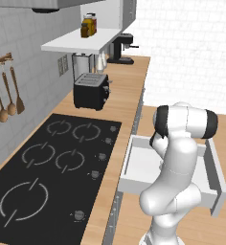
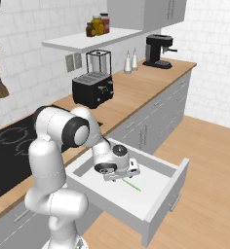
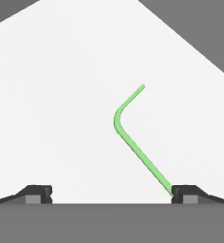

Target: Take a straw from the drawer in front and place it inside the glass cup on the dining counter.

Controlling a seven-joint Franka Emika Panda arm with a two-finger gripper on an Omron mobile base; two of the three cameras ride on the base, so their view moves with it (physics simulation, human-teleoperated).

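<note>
Left base view: the drawer (image 1: 213,177) stands pulled out beside the wooden counter with the black cooktop (image 1: 52,167). The arm's white body covers most of the drawer's white floor. A black toaster (image 1: 91,91) and a coffee machine (image 1: 120,49) sit farther back; jars (image 1: 88,26) on the shelf carry labels too blurred to read.

Right base view: the gripper (image 2: 123,175) hangs low inside the open drawer (image 2: 158,192), pointing down at its floor. A short bit of the green straw (image 2: 132,185) pokes out from under the hand, lying on the white bottom; the rest is hidden by the hand. No writing is legible on the toaster (image 2: 92,90) or the jars (image 2: 97,24).

Hand view: the straw (image 3: 133,142) lies flat on the drawer floor (image 3: 52,118), bent partway along. Its lower end runs to the right fingertip (image 3: 185,192) and seems to pass just behind it, though contact is unclear. The fingers are spread wide, with nothing between them.
</note>
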